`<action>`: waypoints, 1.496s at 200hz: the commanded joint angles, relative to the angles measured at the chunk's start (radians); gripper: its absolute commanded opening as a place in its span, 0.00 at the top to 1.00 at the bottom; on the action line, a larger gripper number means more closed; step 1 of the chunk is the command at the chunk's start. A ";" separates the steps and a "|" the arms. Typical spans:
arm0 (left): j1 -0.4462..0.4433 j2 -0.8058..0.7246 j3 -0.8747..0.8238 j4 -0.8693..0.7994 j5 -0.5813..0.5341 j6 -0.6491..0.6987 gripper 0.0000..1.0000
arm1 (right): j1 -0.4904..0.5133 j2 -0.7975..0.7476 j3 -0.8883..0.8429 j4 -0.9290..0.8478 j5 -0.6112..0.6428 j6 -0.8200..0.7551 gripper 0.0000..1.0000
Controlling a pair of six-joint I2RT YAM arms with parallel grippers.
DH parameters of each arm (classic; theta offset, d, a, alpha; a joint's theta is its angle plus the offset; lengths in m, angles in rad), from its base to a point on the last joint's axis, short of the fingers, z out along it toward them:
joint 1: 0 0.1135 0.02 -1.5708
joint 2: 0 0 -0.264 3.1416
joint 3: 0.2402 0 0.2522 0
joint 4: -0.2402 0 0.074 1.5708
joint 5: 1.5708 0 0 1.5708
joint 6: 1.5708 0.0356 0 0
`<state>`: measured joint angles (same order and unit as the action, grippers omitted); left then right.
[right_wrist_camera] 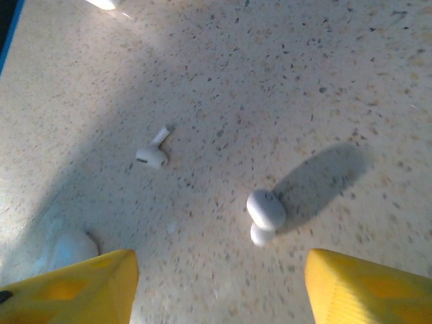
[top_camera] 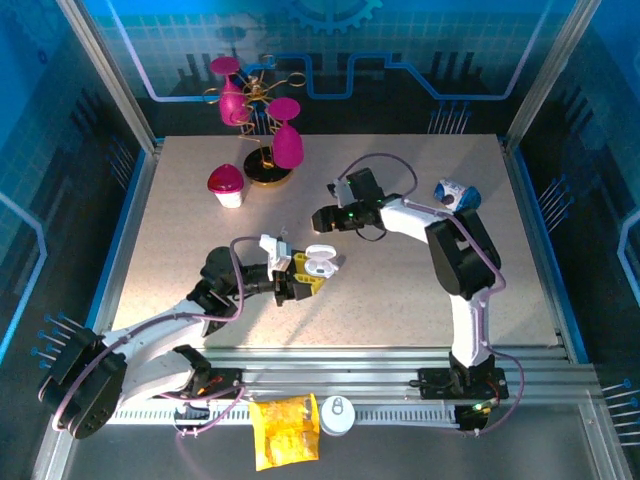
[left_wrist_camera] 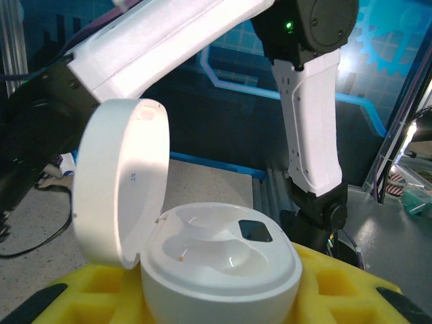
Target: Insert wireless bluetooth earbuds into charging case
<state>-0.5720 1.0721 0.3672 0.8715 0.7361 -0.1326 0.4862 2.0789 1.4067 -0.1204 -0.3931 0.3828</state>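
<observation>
My left gripper is shut on a white charging case at the table's middle. In the left wrist view the case sits between the yellow fingers with its lid swung open to the left and both wells empty. My right gripper hovers just behind it, pointing left and open. Its wrist view looks down between the yellow fingertips at two white earbuds on the table: one with a stem and one rounded, neither touched by the right gripper.
Pink wine glasses on a gold stand and a pink-topped cup stand at the back left. A blue-white object lies at the back right. A yellow bag and a white disc rest on the front rail. Another white rounded object lies by the right gripper's left finger.
</observation>
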 commanded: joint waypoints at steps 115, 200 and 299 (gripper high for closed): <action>0.047 0.045 -0.048 0.142 -0.078 -0.029 0.72 | 0.038 0.168 0.200 -0.164 -0.055 -0.067 0.47; 0.047 0.034 -0.058 0.142 -0.076 -0.033 0.72 | 0.032 0.195 0.206 -0.151 -0.072 -0.050 0.61; 0.047 0.024 -0.064 0.132 -0.079 -0.029 0.72 | 0.026 0.232 0.230 -0.175 -0.039 -0.030 0.72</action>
<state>-0.5327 1.1126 0.3202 0.9749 0.6655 -0.1589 0.5095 2.2734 1.6169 -0.2634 -0.4385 0.3408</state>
